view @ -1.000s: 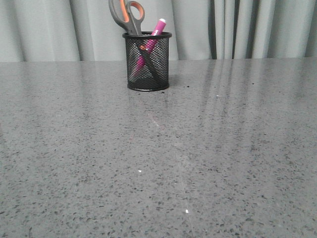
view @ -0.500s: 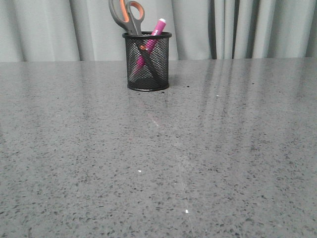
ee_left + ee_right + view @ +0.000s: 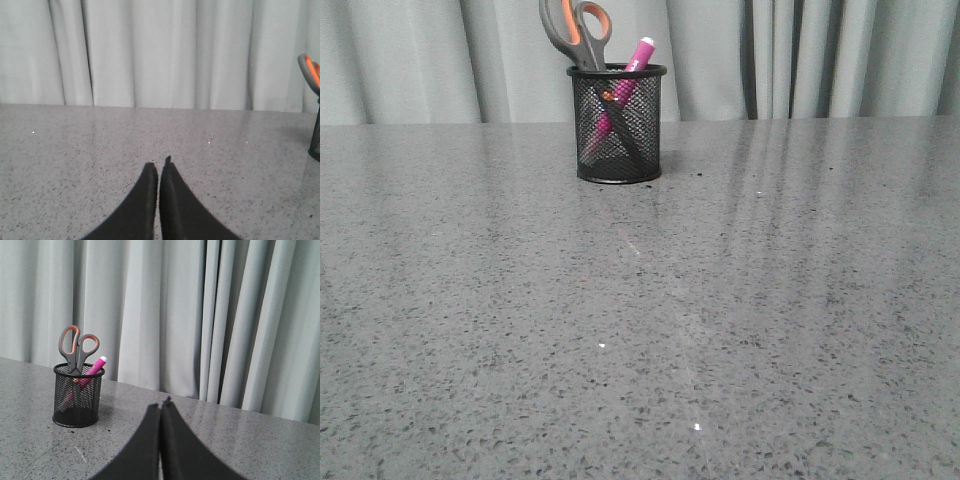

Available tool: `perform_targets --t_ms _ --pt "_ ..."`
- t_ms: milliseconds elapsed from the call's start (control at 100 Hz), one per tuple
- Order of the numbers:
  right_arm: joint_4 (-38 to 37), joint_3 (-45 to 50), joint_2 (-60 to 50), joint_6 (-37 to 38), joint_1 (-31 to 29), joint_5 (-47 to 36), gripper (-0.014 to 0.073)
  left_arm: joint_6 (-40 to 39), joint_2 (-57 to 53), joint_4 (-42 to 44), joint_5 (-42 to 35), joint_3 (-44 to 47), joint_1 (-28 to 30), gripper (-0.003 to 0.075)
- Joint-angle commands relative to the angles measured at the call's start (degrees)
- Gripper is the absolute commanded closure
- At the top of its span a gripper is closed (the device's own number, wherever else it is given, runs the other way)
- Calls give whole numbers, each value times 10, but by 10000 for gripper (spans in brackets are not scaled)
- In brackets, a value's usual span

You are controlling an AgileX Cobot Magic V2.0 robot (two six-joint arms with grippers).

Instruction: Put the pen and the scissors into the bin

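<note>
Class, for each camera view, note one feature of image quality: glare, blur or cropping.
Front view: the polished table mirrors the curtain folds. Left wrist view: the scissors are cut off at the edge, soft. Right wrist view: the shut tool is a dark silhouette.

So the count is pretty short: one black wire-mesh pen cup [image 3: 617,125] on the counter [image 3: 640,320], with one pair of scissors [image 3: 577,32] and one magenta pen [image 3: 638,56] standing in it. Two grippers, the left one [image 3: 159,166] and the right one [image 3: 160,405]. One grey curtain [image 3: 210,315] behind.
</note>
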Motion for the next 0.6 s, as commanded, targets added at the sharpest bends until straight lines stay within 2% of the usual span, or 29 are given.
perform_targets --t_ms 0,130,230,410,590 --pt "-3 -15 4 -6 -5 -38 669 -68 5 61 -43 3 -2 739" --pt "-3 -15 4 -6 -5 -38 669 -68 3 96 -56 30 -29 739" --pt "-3 -15 4 -6 -5 -38 669 -68 -5 92 -81 61 -49 739" --pt "-3 -15 4 -6 -5 -37 669 -68 -55 84 -61 80 -35 739" --pt "-3 -15 4 -6 -5 -37 669 -68 -52 92 -73 79 -28 739"
